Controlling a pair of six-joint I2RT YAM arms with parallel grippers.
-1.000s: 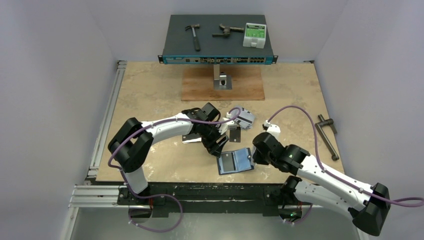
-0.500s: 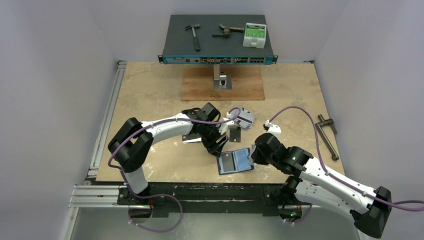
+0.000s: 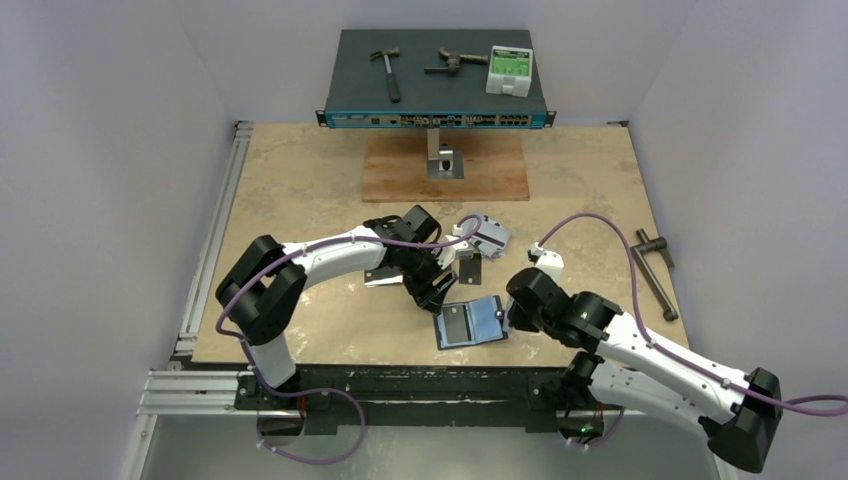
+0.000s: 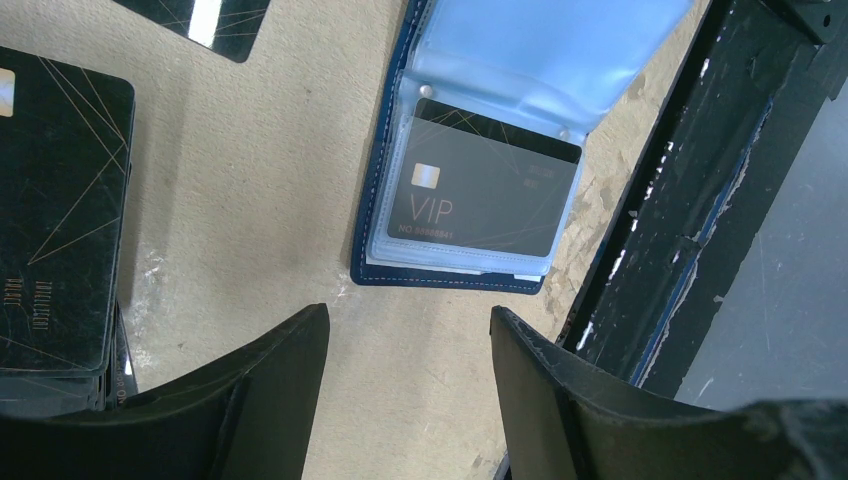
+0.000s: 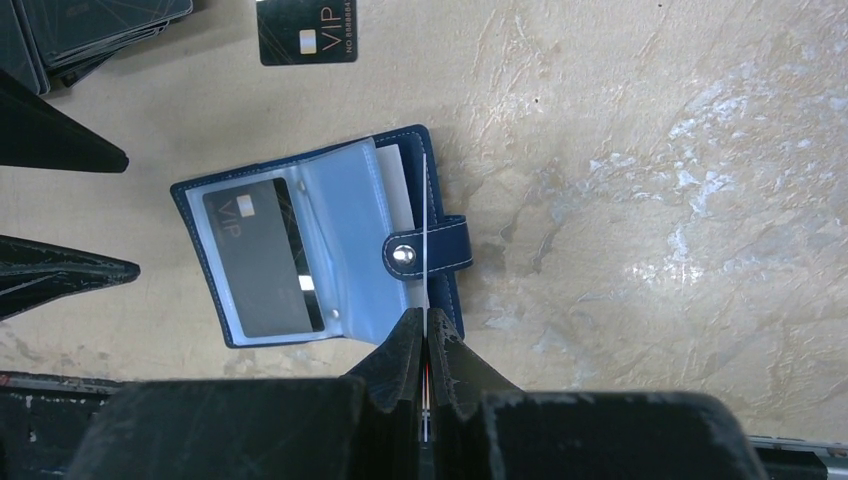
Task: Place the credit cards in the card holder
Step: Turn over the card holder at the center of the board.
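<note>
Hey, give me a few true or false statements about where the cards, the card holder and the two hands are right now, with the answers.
1. The card holder lies open on the table. True.
2. A black VIP card is tucked inside it. True.
3. The left hand grips a card. False: it is open and empty.
4. The right hand is open. False: it is shut on a thin card, seen edge-on, crossing the snap tab in the right wrist view.

The holder (image 4: 392,150) lies open with a black VIP card (image 4: 485,190) inside. My left gripper (image 4: 408,315) is open, black cards (image 4: 60,220) beside it.
</note>
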